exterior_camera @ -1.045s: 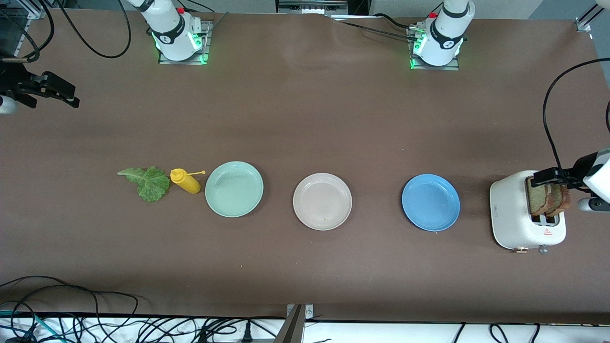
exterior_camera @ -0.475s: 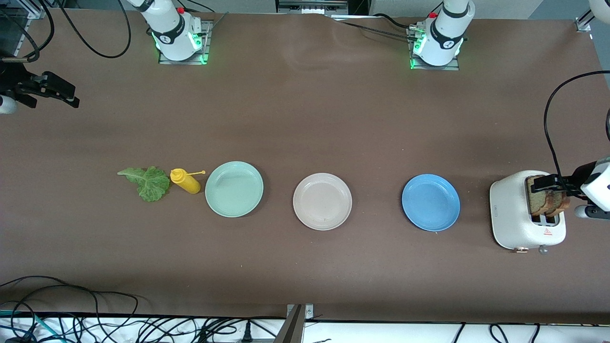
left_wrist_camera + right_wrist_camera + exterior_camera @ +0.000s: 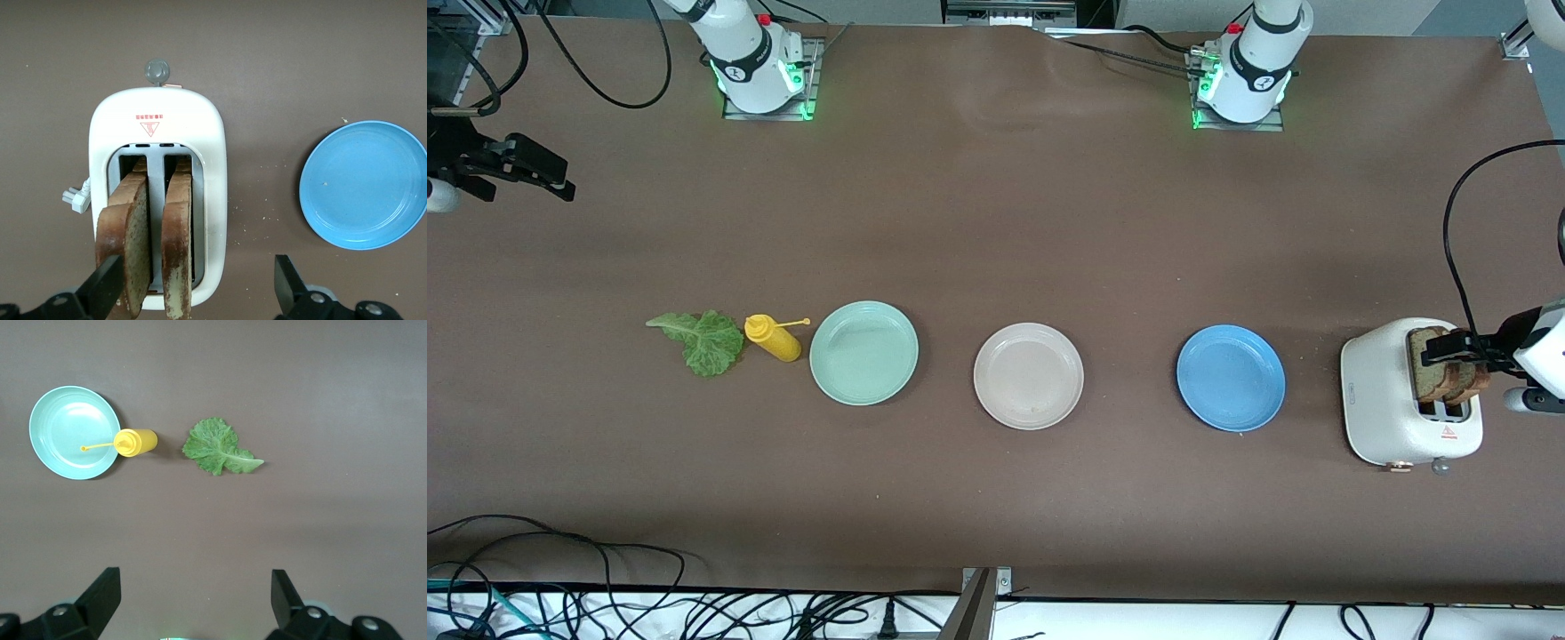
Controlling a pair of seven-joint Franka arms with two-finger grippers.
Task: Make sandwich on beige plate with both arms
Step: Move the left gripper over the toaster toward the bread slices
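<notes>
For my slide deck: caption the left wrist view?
Open left gripper over white toaster holding two bread slices; blue plate beside it.

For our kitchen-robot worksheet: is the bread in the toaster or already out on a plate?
In. Both bread slices stand upright in the toaster slots; the beige plate is bare.

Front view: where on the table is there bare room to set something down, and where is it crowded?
Bare cloth lies between beige plate and blue plate, and across the wide stretch from the plates toward the arm bases. Crowded: lettuce, yellow bottle and green plate sit close together; left pincer is over the toaster.
</notes>
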